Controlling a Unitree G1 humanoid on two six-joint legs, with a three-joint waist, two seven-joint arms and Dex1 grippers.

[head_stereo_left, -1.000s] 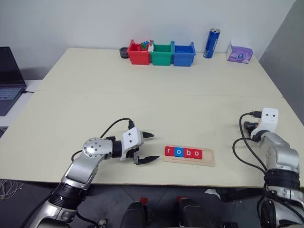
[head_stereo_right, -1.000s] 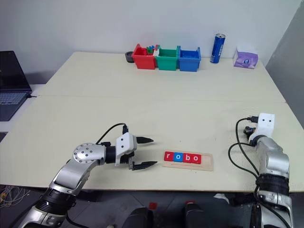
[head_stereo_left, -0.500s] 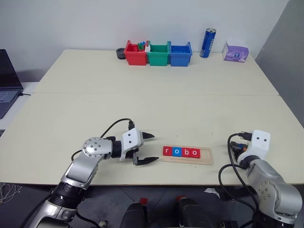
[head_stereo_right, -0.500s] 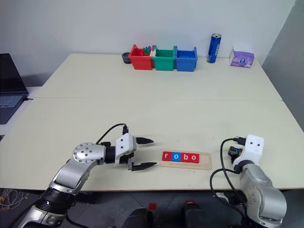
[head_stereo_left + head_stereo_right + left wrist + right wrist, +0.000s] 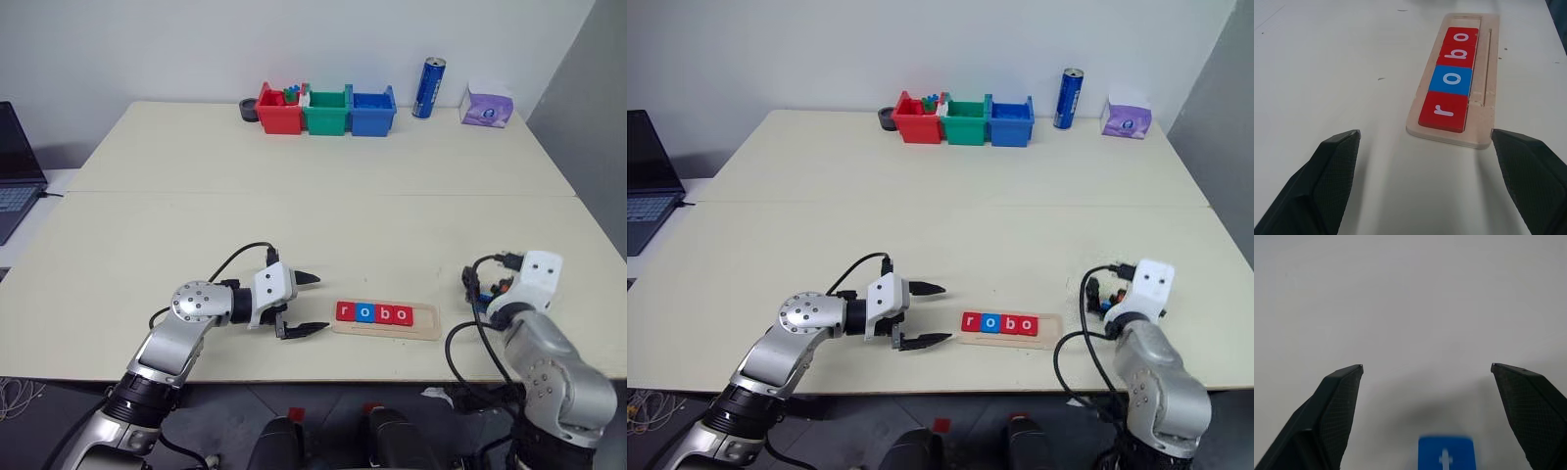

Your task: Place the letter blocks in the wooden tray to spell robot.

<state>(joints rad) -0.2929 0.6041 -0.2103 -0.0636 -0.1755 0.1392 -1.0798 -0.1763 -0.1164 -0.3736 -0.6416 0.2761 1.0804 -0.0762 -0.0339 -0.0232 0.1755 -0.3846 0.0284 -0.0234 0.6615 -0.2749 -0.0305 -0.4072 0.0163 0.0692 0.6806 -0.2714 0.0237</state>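
The wooden tray (image 5: pixel 427 320) lies near the table's front edge. In it, four letter blocks stand in a row from its left end: a red r (image 5: pixel 345 311), a blue o (image 5: pixel 363 312), a red b (image 5: pixel 383 313) and a red o (image 5: pixel 401 314). The tray's right end is bare. My left gripper (image 5: pixel 321 304) is open just left of the tray, pointing at it, with nothing between its fingers (image 5: pixel 1337 166). My right gripper (image 5: pixel 1425 367) is open over bare table to the tray's right. A blue block with a white t (image 5: pixel 1444 454) lies flat on the table between its fingers.
At the back of the table stand a red bin (image 5: pixel 278 110), a green bin (image 5: pixel 326 111) and a blue bin (image 5: pixel 372 110). Right of them are a blue can (image 5: pixel 427 87) and a purple box (image 5: pixel 487 107). A laptop (image 5: pixel 12 171) sits off the left edge.
My right hand has drawn back toward me and to the left, nearer the tray's right end, then risen a little. The left arm and the tray are as before.
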